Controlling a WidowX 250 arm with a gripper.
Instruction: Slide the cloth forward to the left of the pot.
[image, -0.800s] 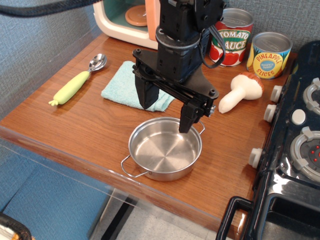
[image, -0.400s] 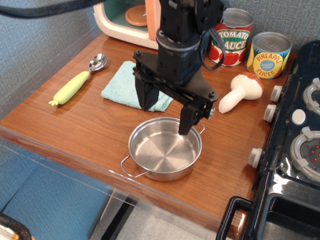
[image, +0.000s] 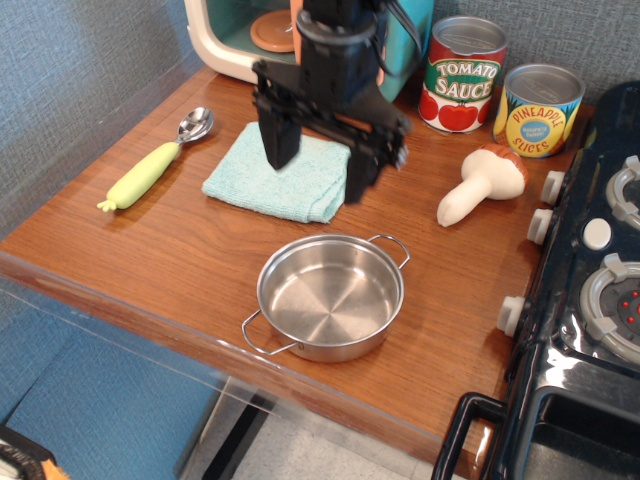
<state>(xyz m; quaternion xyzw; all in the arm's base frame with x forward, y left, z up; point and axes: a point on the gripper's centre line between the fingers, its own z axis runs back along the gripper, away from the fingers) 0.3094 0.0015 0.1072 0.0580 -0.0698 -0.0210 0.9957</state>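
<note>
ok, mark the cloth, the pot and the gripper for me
cloth (image: 262, 179): main camera view, on the bare teal surface left of the fingers.
pot (image: 330, 300): main camera view, on the shiny inner floor.
gripper (image: 318, 158): main camera view, midway between the two open fingertips, above the cloth.

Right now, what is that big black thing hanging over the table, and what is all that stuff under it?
That black thing is a robot arm, and the two-fingered black tool at its end is how it grabs things. One camera looks down at the wooden table from the front. The tool's fingers are spread open above the light teal square cloth, and it holds nothing. In front of the cloth sits the shiny round steel pot with wire handles. On the left lies a spoon with a yellow-green handle. At the back stand a red tomato sauce can and a yellow pineapple slices can, with a white-and-brown toy mushroom nearby. A black toy stove stands on the right.
</note>
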